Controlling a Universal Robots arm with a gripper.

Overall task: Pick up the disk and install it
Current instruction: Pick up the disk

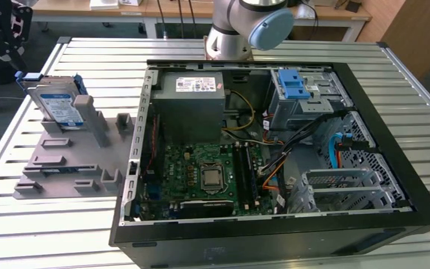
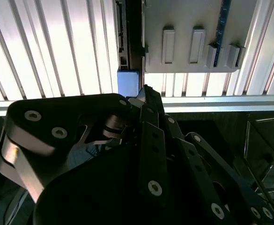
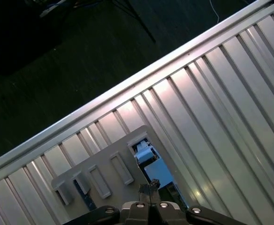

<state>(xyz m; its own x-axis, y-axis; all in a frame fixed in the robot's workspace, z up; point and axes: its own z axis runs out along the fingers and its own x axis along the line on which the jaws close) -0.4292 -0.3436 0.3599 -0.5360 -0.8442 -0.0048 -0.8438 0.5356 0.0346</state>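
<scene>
Judging from how things lie, the task has hardly begun: neither the pick-up nor the installation is done. The disk (image 1: 56, 106) stands on edge in a slot of the grey fixture plate (image 1: 65, 162). The plate lies on the ribbed bench (image 1: 51, 235), close to the bench edge on the exterior view's left, and the disk sits at the plate's far end, toward the far corner of the bench on that side. Its blue-and-white label faces outward, and blue rails run along its sides. Nothing grips or touches the disk in the exterior view. In the first wrist view the gripper (image 3: 151, 188) hangs over the same part of the bench. Its fingertips look drawn close together with nothing between them. A blue end tab of the disk (image 3: 144, 152) lies just beyond the tips, at the edge of the fixture plate and apart from them. The bench rim and the dark floor show past it. So the gripper appears to be positioned above the disk without having taken hold. The open computer case (image 1: 275, 241) takes up the middle of the bench and the side toward the exterior view's right, well apart from the disk. Inside it, near its far corner, the metal drive cage (image 1: 304, 103) with two blue tabs sits beside the grey power supply (image 1: 192, 101). From this angle I cannot tell whether a free bay is ready in the cage. Grasping, lifting, carrying the disk to the case and seating it all remain.
</scene>
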